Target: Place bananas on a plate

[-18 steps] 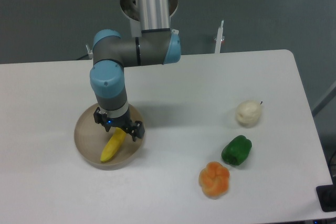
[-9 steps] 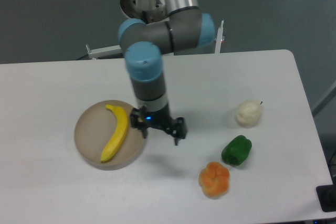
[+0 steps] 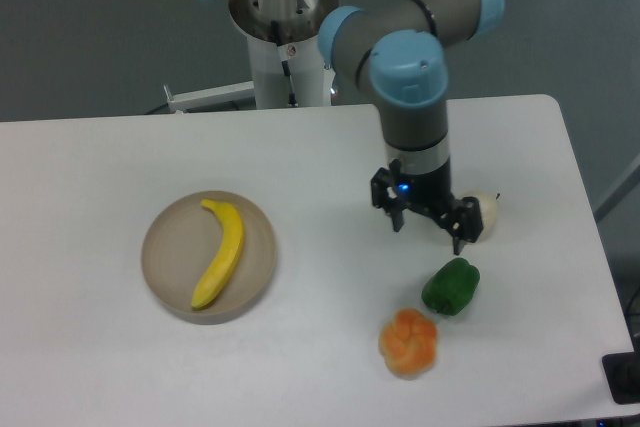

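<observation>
The yellow banana lies curved inside the round beige plate on the left of the table, untouched by anything. My gripper hangs over the right part of the table, far from the plate. Its two black fingers are spread apart with nothing between them. It is just left of a cream-white fruit and above a green pepper.
A cream-white round fruit sits right beside the gripper's right finger. A green pepper and an orange lobed fruit lie below it. The robot base stands at the table's far edge.
The gripper moved away from the banana, which now rests alone on the plate, and the arm swept right across the table to the white fruit.
</observation>
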Robot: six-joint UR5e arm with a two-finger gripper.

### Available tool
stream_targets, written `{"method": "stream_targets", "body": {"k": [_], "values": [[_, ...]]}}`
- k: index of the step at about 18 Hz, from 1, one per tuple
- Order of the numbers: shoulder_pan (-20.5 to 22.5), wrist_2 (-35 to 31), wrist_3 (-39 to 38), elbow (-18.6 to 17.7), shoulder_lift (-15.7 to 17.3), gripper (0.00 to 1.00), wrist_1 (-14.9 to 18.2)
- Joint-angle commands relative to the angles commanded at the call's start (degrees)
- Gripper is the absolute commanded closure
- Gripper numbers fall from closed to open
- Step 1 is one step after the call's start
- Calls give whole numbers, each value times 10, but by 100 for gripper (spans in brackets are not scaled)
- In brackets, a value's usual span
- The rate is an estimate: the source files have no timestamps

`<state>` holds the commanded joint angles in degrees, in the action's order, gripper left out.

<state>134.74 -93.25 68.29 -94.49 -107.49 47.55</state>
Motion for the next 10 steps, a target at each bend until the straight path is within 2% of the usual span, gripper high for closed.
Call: {"method": "stream_targets", "body": {"k": [2,10], "values": [[-1,-1,0,12,0,0,1],[-2,-12,2,7,0,0,2]]}}
